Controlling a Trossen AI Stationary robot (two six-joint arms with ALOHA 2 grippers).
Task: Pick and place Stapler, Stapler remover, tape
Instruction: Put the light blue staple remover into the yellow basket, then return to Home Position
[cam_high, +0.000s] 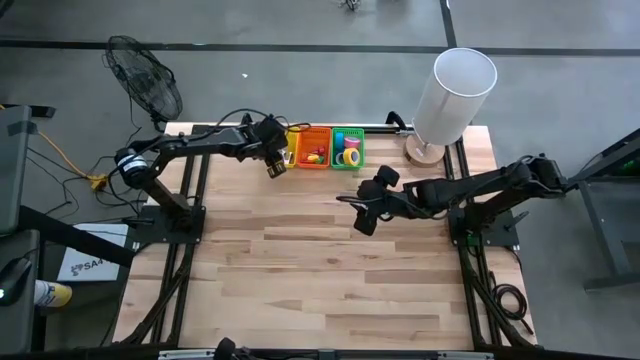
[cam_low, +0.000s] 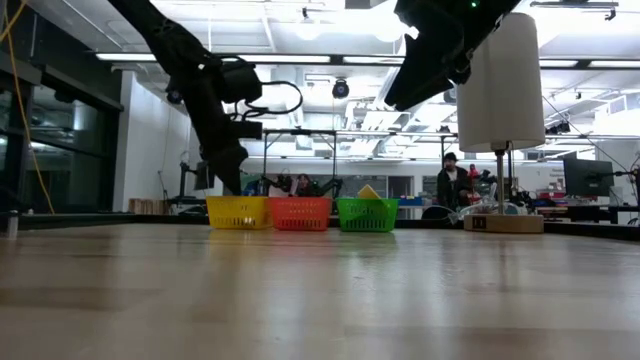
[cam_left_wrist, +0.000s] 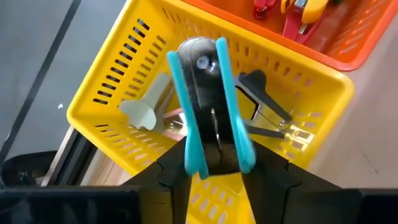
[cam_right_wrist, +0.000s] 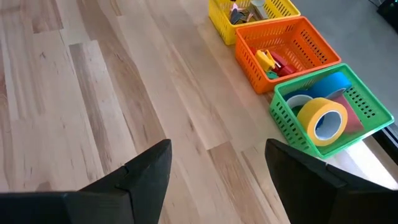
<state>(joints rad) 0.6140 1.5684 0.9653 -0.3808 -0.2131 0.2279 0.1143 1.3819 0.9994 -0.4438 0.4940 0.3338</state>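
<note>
The stapler (cam_left_wrist: 208, 93), black with blue sides, hangs pinched in the left gripper (cam_left_wrist: 214, 158) directly above the yellow basket (cam_left_wrist: 112, 81). Next along from that basket sit the orange basket (cam_right_wrist: 292, 46), then the green basket (cam_right_wrist: 367, 115) (tape rolls (cam_right_wrist: 322, 120) inside). The right gripper (cam_right_wrist: 214, 165), fingers spread, hovers over bare table (cam_right_wrist: 93, 93) near them.

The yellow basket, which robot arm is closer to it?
The left one. The left gripper hangs right over the yellow basket, holding a stapler with teal sides above it. The right gripper is farther away, over bare table in front of the green basket.
</note>
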